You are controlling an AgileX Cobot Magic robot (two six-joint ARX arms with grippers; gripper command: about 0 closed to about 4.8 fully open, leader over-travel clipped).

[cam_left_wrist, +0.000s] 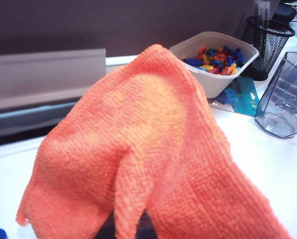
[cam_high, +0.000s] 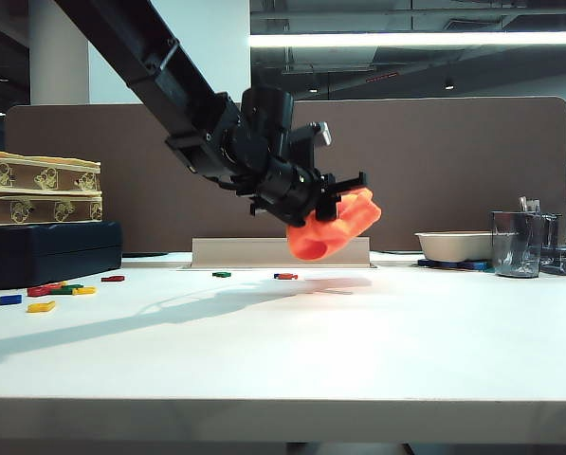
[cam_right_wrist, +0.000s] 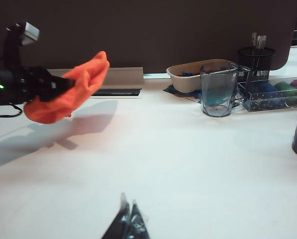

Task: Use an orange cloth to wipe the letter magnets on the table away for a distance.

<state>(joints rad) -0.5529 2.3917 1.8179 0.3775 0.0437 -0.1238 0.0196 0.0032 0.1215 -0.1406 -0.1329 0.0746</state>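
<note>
Left claw [cam_high: 344,210] raised and clamped, right claw [cam_right_wrist: 128,219] closed low

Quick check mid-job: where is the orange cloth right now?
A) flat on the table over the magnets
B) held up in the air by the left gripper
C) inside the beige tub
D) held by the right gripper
B: the left gripper holds the orange cloth clear above the table, its shadow below; the right gripper is shut and empty.

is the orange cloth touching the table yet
No, the left gripper holds the orange cloth in the air, above its shadow on the table.
</note>
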